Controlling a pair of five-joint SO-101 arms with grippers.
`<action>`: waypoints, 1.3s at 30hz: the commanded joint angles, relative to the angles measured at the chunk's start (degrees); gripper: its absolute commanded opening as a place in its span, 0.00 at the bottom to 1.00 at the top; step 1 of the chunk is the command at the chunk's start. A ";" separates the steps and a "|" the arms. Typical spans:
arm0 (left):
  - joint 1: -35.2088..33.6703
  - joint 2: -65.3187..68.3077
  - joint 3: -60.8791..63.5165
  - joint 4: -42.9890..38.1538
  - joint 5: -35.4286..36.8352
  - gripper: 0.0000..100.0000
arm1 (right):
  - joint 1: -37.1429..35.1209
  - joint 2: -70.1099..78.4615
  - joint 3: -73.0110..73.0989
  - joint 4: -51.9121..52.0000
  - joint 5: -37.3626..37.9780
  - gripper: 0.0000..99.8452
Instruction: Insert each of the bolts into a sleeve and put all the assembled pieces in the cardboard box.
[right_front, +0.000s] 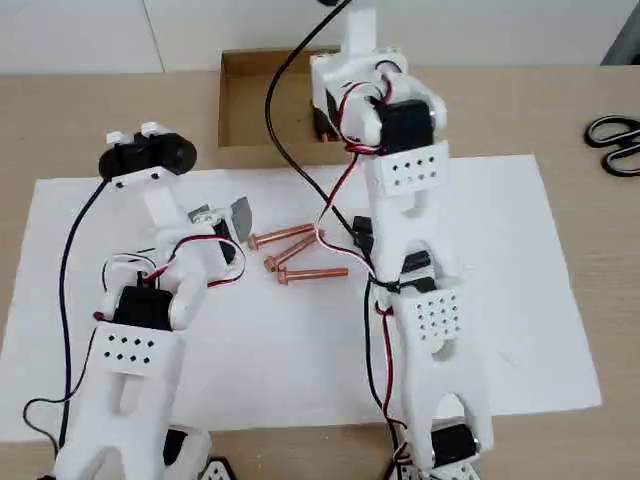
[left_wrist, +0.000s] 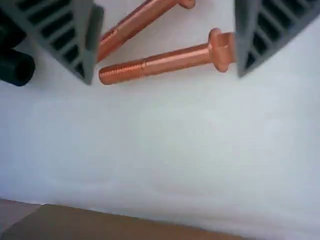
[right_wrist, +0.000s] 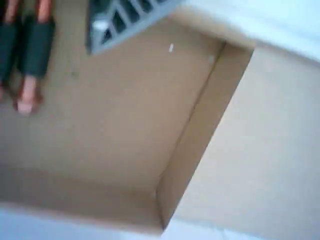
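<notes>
**Copper bolt lying between the spread jaws of the left gripper**

White paper (right_front: 300, 350) is covering most of the wooden table (right_front: 80, 110). The part of it nearest the arm bases is lying bare between the two arms, leaving free room there. In the left wrist view the paper's edge is running not far from the gripper, with mostly the brown cardboard box beyond it. The cardboard box (right_front: 238, 100) is sitting at the paper's far edge, and its left part is showing bare floor. Scissors (right_front: 612, 142) are lying well apart, at the table's right edge.

The left gripper (left_wrist: 164, 70) is hanging low over the paper with its jaws spread wide, one on each side of a bolt (left_wrist: 165, 60). The bolt's flanged head is lying just beside one jaw. A second bolt (left_wrist: 135, 22) is lying at an angle close by, and a black sleeve (left_wrist: 15, 65) is showing past the other jaw. From above, three bolts (right_front: 292, 254) are lying together near the paper's middle, fanning apart. Each is shining copper, smooth along the shank and threaded toward the tip.

The right gripper (right_front: 328, 110) is hanging over the box, and how its jaws are standing cannot be told. Two assembled pieces (right_wrist: 37, 45) are lying side by side on the box floor, each a black sleeve with a copper end sticking out.
</notes>
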 joint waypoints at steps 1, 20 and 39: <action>1.14 -1.14 -2.51 0.26 0.26 0.18 | 0.40 -10.42 -2.20 8.40 0.09 0.19; 10.55 -1.14 -2.59 2.20 0.44 0.18 | 1.80 -39.52 50.37 11.47 11.69 0.19; 18.02 -1.05 3.82 2.11 5.01 0.18 | 13.93 -71.69 102.33 10.24 12.31 0.19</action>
